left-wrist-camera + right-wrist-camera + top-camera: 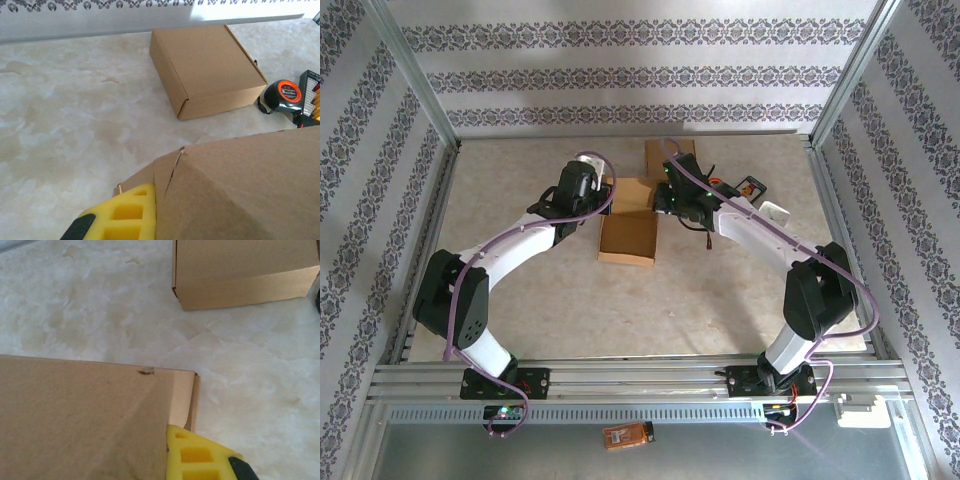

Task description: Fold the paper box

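Left claw point(604, 197), right claw point(658, 198) both pinched shut on box point(628, 240) flap, frame centre (finished box point(670, 156) behind). Raise together, crease evenly.

I see the paper box point(628, 238) as plain brown cardboard, matt and slightly fibrous, with raw cut edges. The closed box point(207, 70) behind it has the same dull kraft finish. The table point(75, 115) looks like smooth, pale marbled stone with a soft sheen. The yellow pads point(127, 217) look like matt moulded plastic or foam; I cannot tell which. The tape measure point(282, 95) is glossy black plastic. The front rails point(640, 378) are brushed metal.
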{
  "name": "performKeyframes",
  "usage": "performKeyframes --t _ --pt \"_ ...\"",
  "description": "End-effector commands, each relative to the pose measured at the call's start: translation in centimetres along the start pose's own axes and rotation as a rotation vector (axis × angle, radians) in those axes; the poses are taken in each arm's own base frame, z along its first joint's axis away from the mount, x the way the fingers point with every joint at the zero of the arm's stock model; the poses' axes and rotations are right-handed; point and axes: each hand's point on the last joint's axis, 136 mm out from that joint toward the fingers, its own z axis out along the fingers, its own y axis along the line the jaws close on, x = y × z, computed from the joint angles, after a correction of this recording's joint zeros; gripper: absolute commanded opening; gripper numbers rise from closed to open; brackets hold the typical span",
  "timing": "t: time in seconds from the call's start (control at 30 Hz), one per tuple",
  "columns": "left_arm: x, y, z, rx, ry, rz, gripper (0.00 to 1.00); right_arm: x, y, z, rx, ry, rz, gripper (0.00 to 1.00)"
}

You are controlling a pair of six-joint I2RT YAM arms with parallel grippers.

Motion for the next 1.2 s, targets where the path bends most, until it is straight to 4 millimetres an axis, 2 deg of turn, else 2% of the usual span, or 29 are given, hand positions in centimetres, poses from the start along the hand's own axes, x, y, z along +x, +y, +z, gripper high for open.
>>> performKeyframes --t 0.0,0.23,0.5,0.73,0.9,1.17 --pt "-1.8 -1.3 -0.7 0.040 -0.097 -0.086 0.00 -1.4 0.1 0.8 -0.004 -0.035 0.045 0.00" --pt "0.6 -0.9 -0.6 0.050 -0.075 -0.127 0.00 -1.0 -1.3 1.0 0.082 -0.088 -0.099 0.00" --pt "1.8 -1.3 -1.5 0.091 -0.053 -0.200 0.00 1.0 -1.8 0.6 0.127 -0.093 -0.223 0.00" --pt "2.1 -1.8 -1.5 0.124 -0.030 -0.298 0.00 1.7 -1.6 0.5 0.121 -0.098 -0.240 0.00" --pt "3.7 -2.0 -1.3 0.127 0.012 -0.342 0.00 1.9 -1.3 0.4 0.110 -0.100 -0.243 0.00" --pt "6.3 -1.5 -2.5 0.107 0.041 -0.352 0.00 2.8 -1.2 0.0 0.100 -0.103 -0.271 0.00"
